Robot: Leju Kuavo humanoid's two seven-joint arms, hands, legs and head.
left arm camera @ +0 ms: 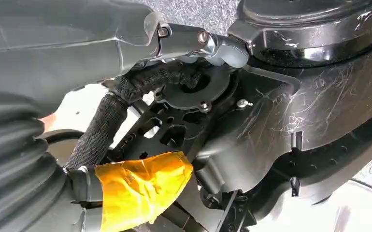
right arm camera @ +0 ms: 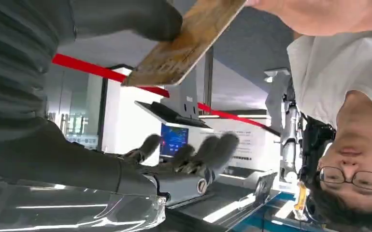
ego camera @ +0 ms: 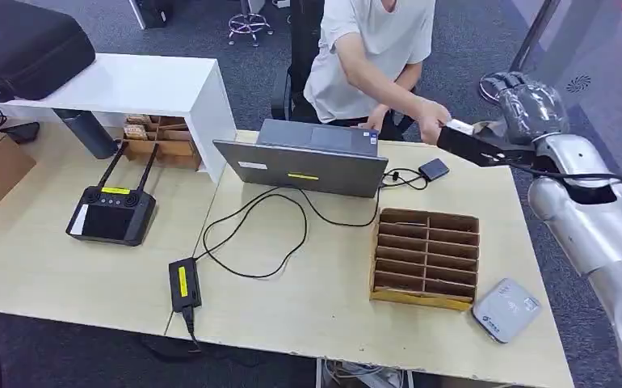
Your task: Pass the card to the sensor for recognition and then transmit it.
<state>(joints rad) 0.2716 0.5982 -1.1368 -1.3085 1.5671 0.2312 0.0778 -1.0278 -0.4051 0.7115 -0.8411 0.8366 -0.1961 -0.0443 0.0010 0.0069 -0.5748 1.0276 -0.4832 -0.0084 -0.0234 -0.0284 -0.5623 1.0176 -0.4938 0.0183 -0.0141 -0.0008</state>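
Handover at the far right of the desk (ego camera: 324, 307). A person's hand (ego camera: 431, 120) held out one card (right arm camera: 184, 43), raised in the air above the desk edge, its near end against the thumb of the right hand (ego camera: 526, 105). The fingers (right arm camera: 208, 150) of that hand were spread apart, well off the card's other face, so we judged it not yet gripped. The left hand (left arm camera: 53, 48) hung by the robot's body; we could not tell how its fingers lay.

Step in hand, as we read it: take the card. To do it well, bring the fingers up under the card opposite the thumb, pinch near the end and leave most of the face bare for reading. Pull away only once the person lets go, then carry it flat to the sensor (ego camera: 506, 309) at the near right corner.

Count: one card, one sensor, one laptop (ego camera: 308, 166), two slotted cardboard boxes (ego camera: 426, 257), one remote (ego camera: 111, 214), one power brick (ego camera: 183, 284), one person.
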